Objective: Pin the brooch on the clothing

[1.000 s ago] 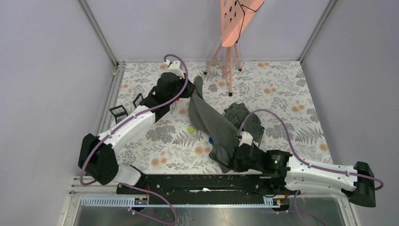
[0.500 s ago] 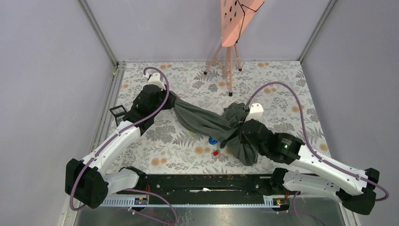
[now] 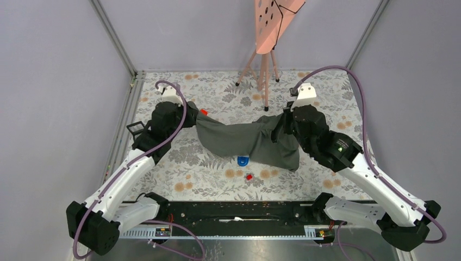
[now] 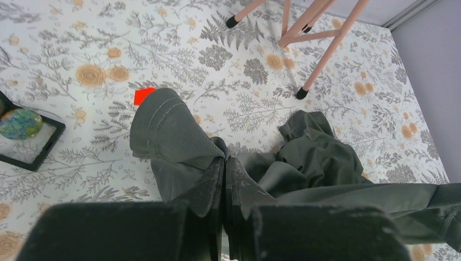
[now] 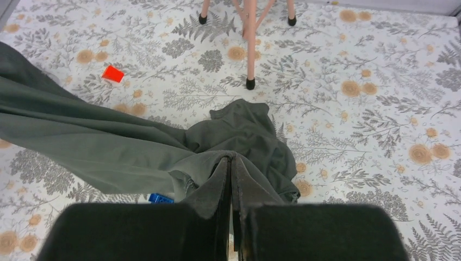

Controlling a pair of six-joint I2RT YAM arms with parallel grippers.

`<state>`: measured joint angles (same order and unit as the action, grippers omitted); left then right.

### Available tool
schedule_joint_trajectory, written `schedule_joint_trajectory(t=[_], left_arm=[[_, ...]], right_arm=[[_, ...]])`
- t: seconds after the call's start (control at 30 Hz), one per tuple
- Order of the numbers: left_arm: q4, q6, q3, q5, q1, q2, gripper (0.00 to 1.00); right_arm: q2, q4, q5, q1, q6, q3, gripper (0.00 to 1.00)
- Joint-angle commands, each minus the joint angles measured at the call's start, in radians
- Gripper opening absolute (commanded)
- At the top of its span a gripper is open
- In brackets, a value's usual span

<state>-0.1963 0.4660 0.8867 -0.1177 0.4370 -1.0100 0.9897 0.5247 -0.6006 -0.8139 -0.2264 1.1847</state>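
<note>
The clothing, a dark grey T-shirt, hangs stretched between both grippers above the flowered table. My left gripper is shut on its left end; in the left wrist view the fingers pinch a hemmed fold of fabric. My right gripper is shut on the right end, its tips buried in a bunched fold. A round blue-green piece, which looks like the brooch, lies in a small black tray at the left.
A pink stand rises at the back centre; one of its feet lies just beyond the shirt. Small loose pieces lie on the table: a red one, a blue one, another red one. Walls enclose the table.
The left gripper drew its end of the shirt left and nearer. The right arm swung from the front edge up to the right rear, pulling the shirt out into a wide band.
</note>
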Motion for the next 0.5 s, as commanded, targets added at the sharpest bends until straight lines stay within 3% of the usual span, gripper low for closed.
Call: schedule_joint_trajectory(t=[0.0, 0.37, 0.47], left_arm=[[0.017, 0.065, -0.104, 0.035, -0.004, 0.019, 0.04], [0.014, 0.339, -0.490, 0.014, -0.004, 0.236, 0.17], [-0.029, 0.354, -0.526, -0.014, -0.004, 0.271, 0.29]], right_arm=[[-0.031, -0.021, 0.082, 0.007, -0.027, -0.066, 0.00], [-0.154, 0.093, 0.296, 0.007, -0.304, -0.468, 0.00], [-0.159, 0.109, 0.295, 0.007, -0.327, -0.512, 0.00]])
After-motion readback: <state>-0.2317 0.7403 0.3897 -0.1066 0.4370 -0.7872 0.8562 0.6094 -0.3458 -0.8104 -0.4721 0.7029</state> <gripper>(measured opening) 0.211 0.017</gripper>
